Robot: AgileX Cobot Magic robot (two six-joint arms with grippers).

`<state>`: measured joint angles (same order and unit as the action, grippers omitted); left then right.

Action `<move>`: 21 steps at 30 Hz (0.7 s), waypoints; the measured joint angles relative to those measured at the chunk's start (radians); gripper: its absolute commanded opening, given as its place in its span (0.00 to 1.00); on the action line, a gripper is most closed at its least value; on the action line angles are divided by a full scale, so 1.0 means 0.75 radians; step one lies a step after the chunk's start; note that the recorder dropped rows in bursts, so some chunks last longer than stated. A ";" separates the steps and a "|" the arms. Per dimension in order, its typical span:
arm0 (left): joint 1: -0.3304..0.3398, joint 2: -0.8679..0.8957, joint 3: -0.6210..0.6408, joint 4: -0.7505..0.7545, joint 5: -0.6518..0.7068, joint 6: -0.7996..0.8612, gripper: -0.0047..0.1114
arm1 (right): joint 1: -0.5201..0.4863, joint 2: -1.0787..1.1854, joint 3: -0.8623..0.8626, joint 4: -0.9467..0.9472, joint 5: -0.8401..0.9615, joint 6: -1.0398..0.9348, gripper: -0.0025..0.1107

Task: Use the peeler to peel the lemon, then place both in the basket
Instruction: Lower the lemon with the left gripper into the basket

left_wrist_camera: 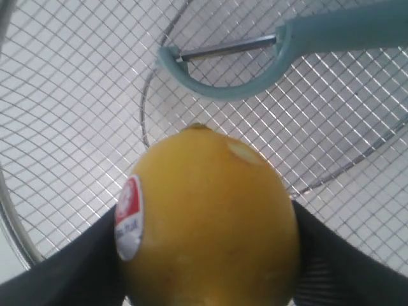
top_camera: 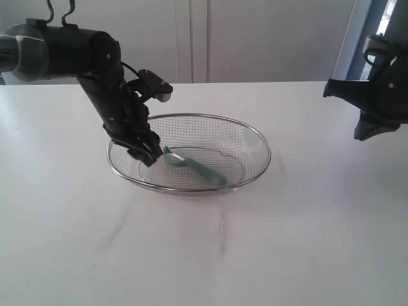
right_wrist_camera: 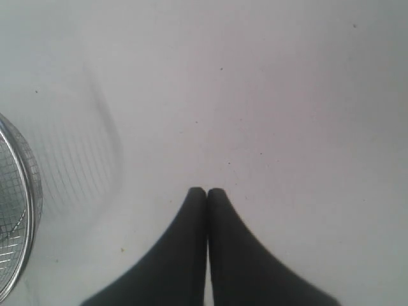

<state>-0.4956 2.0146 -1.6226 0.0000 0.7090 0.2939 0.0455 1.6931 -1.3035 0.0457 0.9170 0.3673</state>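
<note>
Two tools show: L tool [top_camera: 148,153] grips the lemon [left_wrist_camera: 207,223] by its sides, low inside the basket [top_camera: 256,137]. Peeler [top_camera: 203,167] lies on basket floor, blade end just beside lemon, not touching. R tool [right_wrist_camera: 206,194] is clenched w/ nothing btwn jaws, over bench [top_camera: 287,242] near basket rim.

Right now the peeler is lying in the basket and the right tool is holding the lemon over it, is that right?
Not quite. It is the left tool that holds the lemon over the basket, as the left wrist view shows. The right tool is shut and empty. The peeler does lie in the basket.
</note>
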 measured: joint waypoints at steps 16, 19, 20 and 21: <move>-0.002 0.088 -0.003 -0.049 -0.183 0.000 0.04 | 0.000 0.000 0.000 0.000 0.000 0.000 0.02; -0.002 0.088 -0.003 -0.049 -0.195 0.000 0.04 | 0.000 0.000 0.000 0.000 0.000 0.000 0.02; -0.002 0.091 -0.003 -0.049 -0.195 0.000 0.04 | 0.000 0.000 0.000 0.000 0.000 0.000 0.02; -0.002 0.091 -0.003 -0.049 -0.195 0.000 0.04 | 0.000 0.000 0.000 0.000 0.000 0.000 0.02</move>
<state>-0.4972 2.0825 -1.6245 -0.0368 0.5631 0.2939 0.0455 1.6931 -1.3035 0.0457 0.9170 0.3673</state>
